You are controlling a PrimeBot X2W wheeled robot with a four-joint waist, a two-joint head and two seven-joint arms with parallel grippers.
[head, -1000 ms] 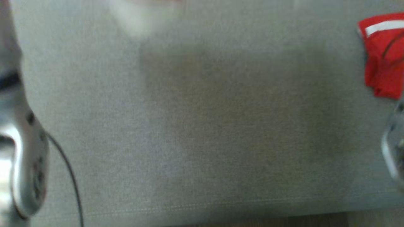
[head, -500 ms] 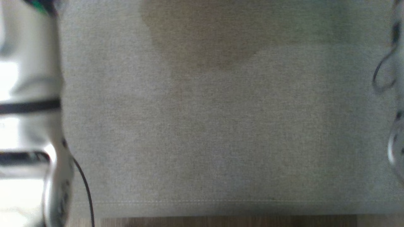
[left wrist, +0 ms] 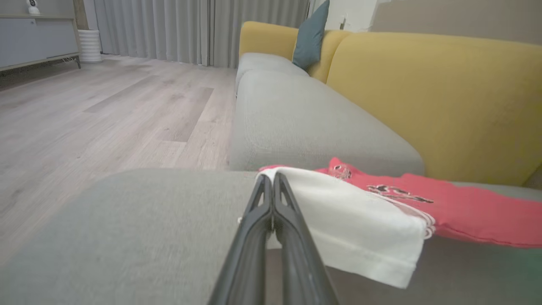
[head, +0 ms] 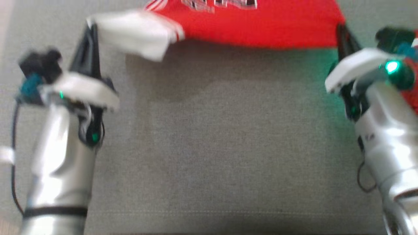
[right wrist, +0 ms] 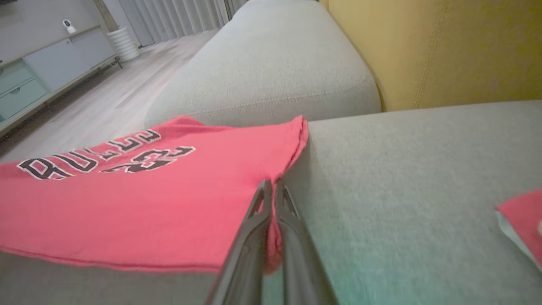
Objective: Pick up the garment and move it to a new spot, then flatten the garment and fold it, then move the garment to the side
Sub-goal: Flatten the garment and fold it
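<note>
1. Fingers (left wrist: 254,237) of my left gripper (left wrist: 271,181) are pressed together, long, dark and tapered, clamped on the edge of the garment's white sleeve (left wrist: 351,216).
2. Right gripper (right wrist: 271,184): fingers likewise closed, with a pinch of red cloth bunched between them at the garment's (right wrist: 148,199) corner.
3. Head view, somewhat blurred: left gripper (head: 90,31) and right gripper (head: 340,29) stand well apart, and the garment (head: 254,29) spans between them along the top of the frame, its near edge drawn into a nearly straight line.
4. Garment material: soft red knit, matte, with black block lettering (right wrist: 106,154) outlined in white. The sleeve (head: 137,32) is plain white, with thin red stripes where it meets the red body.
5. Location: over the grey seat cushion (head: 228,147), a flat, finely woven fabric with a stitched seam near its front edge. A dark shadow lies on the cushion below the garment's near edge.
6. Behind the cushion, a mustard-yellow backrest (left wrist: 444,93), smooth and rounded; a teal pillow (left wrist: 309,36) leans farther along it.
7. Pale wood-plank floor (left wrist: 106,106) beside the sofa.
8. Second red piece of cloth (right wrist: 523,220) lies on the cushion, apart from the garment.
</note>
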